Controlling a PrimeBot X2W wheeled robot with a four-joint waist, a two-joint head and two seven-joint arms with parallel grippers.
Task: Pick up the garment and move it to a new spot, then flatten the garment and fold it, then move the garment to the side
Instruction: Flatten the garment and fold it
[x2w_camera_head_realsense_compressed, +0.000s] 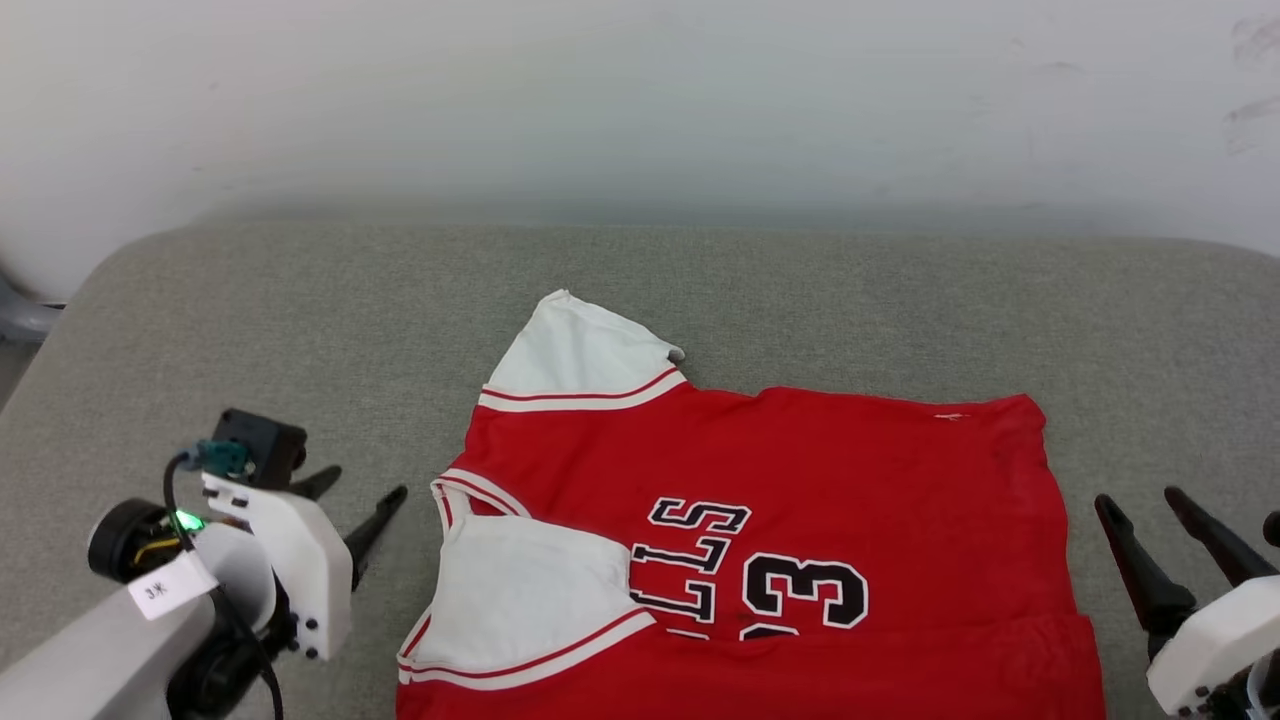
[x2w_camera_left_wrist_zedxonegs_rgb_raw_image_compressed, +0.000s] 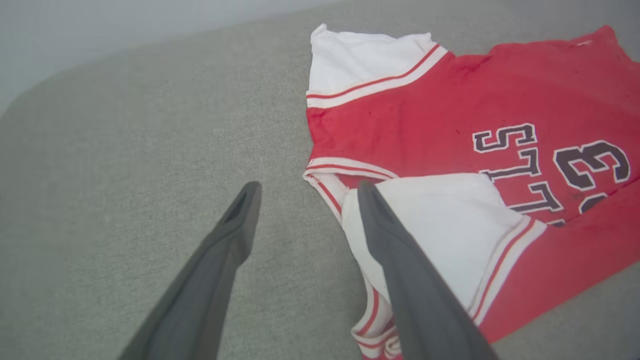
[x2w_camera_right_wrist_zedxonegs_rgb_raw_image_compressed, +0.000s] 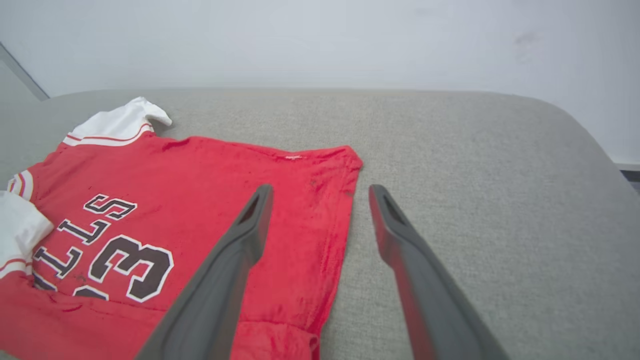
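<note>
Folding is looking like the step in hand. The garment (x2w_camera_head_realsense_compressed: 800, 480) is lying across the lower middle of the head view on the grey padded surface (x2w_camera_head_realsense_compressed: 300, 320), with its neck opening toward the left of the frame and its hem toward the right. Its near long edge is lying doubled over the lower part of the black lettering and number. One white sleeve (x2w_camera_head_realsense_compressed: 530, 590) is lying turned in over the chest at lower centre-left, while the far sleeve (x2w_camera_head_realsense_compressed: 580, 355) is sticking out toward the upper middle. By that showing the shirt is already sitting flat and partly folded, with the far side waiting to be brought in.

The left gripper (x2w_camera_head_realsense_compressed: 365, 482) is hovering at the lower left, just beside the neck end, and the right gripper (x2w_camera_head_realsense_compressed: 1136, 496) is standing at the lower right, just beside the hem end. Both are spreading wide and holding nothing. In the left wrist view the fingers (x2w_camera_left_wrist_zedxonegs_rgb_raw_image_compressed: 410, 280) are framing bare cushion and the striped neck trim, one of them crossing in front of the turned-in sleeve; whether it is touching cloth I cannot tell. In the right wrist view the fingers (x2w_camera_right_wrist_zedxonegs_rgb_raw_image_compressed: 225, 280) are straddling the hem edge, seemingly above it.

The next move is probably calling for each gripper to be reaching to the far edge, pinching it at both ends together, and drawing it evenly toward the near fold without dragging the layers askew.
</note>
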